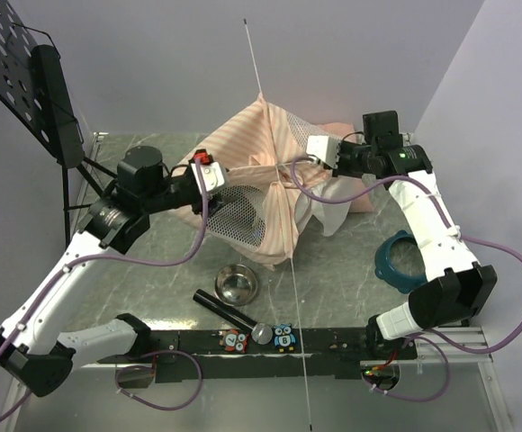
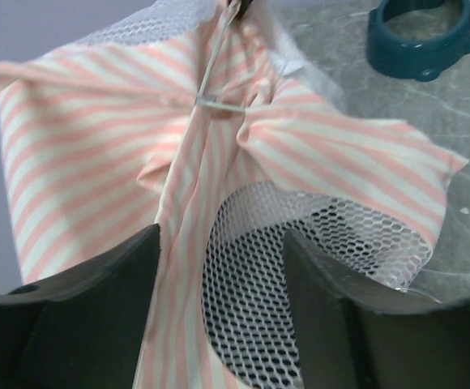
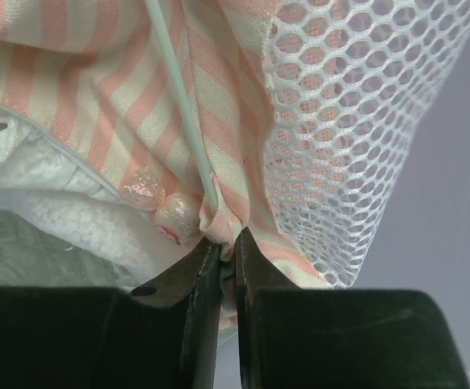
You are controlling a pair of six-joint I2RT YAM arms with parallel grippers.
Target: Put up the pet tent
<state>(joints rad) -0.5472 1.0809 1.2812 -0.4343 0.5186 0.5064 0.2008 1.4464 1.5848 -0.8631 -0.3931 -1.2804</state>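
The pet tent, pink-and-white striped with white mesh panels, sits bunched at the table's middle back. A thin white pole runs through it from far above to the near edge. My right gripper is shut on a fold of the tent's striped fabric where the pole enters it. My left gripper is open at the tent's left side, its fingers straddling striped fabric and a mesh panel without clamping them.
A metal bowl, a black tube and two owl figures lie near the front. A teal ring dish sits right. A black perforated stand rises at the left. A pink cushion lies behind the tent.
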